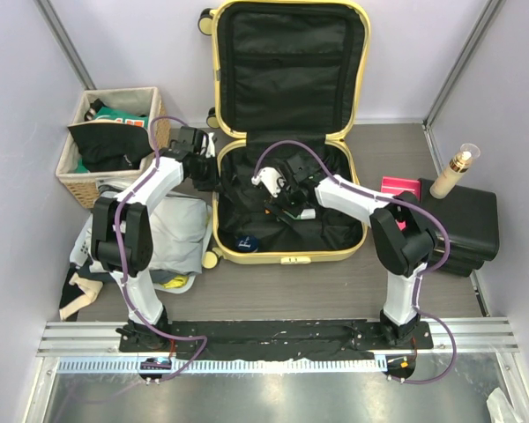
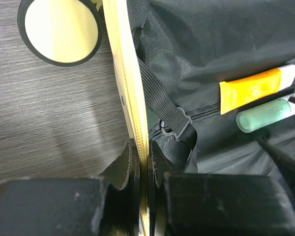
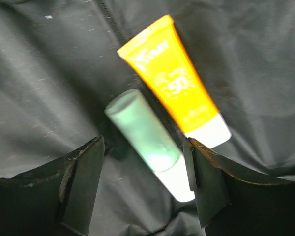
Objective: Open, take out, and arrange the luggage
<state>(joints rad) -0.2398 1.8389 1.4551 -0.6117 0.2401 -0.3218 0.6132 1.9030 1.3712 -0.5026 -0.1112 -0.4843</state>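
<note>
The pale-yellow luggage [image 1: 222, 106] lies open, lid upright at the back, black lining showing. My left gripper [image 1: 204, 169] is shut on its left yellow rim [image 2: 130, 93], one finger outside, one inside by a strap buckle [image 2: 174, 129]. My right gripper [image 1: 286, 196] hovers open inside the lower half, over a pale green tube [image 3: 147, 140] that lies between its fingertips, beside an orange sunscreen tube [image 3: 174, 81]. Both tubes also show in the left wrist view: the orange tube [image 2: 250, 89] and the green tube [image 2: 265, 114]. A caster wheel [image 2: 60, 28] shows outside the rim.
A wicker basket [image 1: 106, 145] with dark and green clothes stands at the back left. Grey and white cloth [image 1: 172, 233] lies left of the luggage. A black hard case [image 1: 463, 225], a cream bottle [image 1: 454, 169] and a pink item [image 1: 398, 187] are at the right.
</note>
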